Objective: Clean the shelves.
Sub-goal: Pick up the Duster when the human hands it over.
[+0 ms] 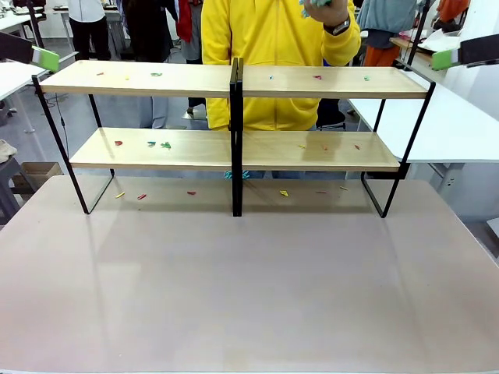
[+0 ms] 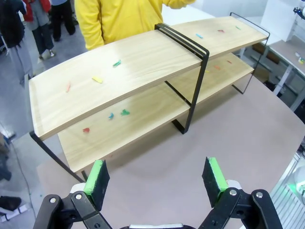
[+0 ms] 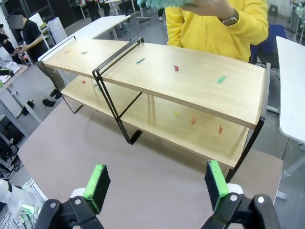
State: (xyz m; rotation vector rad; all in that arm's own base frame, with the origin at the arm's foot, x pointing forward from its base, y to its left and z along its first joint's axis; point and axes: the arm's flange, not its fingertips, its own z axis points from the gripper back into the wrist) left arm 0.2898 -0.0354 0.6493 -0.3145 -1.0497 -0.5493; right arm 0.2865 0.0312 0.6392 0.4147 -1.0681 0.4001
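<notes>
Firstly, at the left, the left gripper [image 2: 157, 180] hung off the left end of the shelves [image 1: 195, 78], roughly level with the top board. Its green pads [image 2: 97, 176] were spread wide apart, with nothing between them.

The shelves stood across the far half of the pale table [image 1: 249, 296], long side facing the robot, on a thin black frame. Small coloured scraps [image 1: 165, 145] lay scattered on the boards. On the left half I noted red and green bits on the lower board and a few on the upper. Several more lay on the table surface beneath the rack, on both sides of the central black post [image 1: 236, 140].

Behind the post, on the far side, stood a person in a yellow top [image 1: 265, 47]. One hand [image 3: 209, 7] was raised above the top board and held something teal, which I could not identify. A wristwatch [image 1: 337, 27] showed on that arm.

On the right half, both boards carried further scraps in red, green and yellow.

At the right end, the right gripper [image 3: 157, 185] was held off the corner of the upper board, beside a white side table [image 1: 437, 125]. Its fingers stood wide apart and gripped nothing. Neither tool touched the rack.
</notes>
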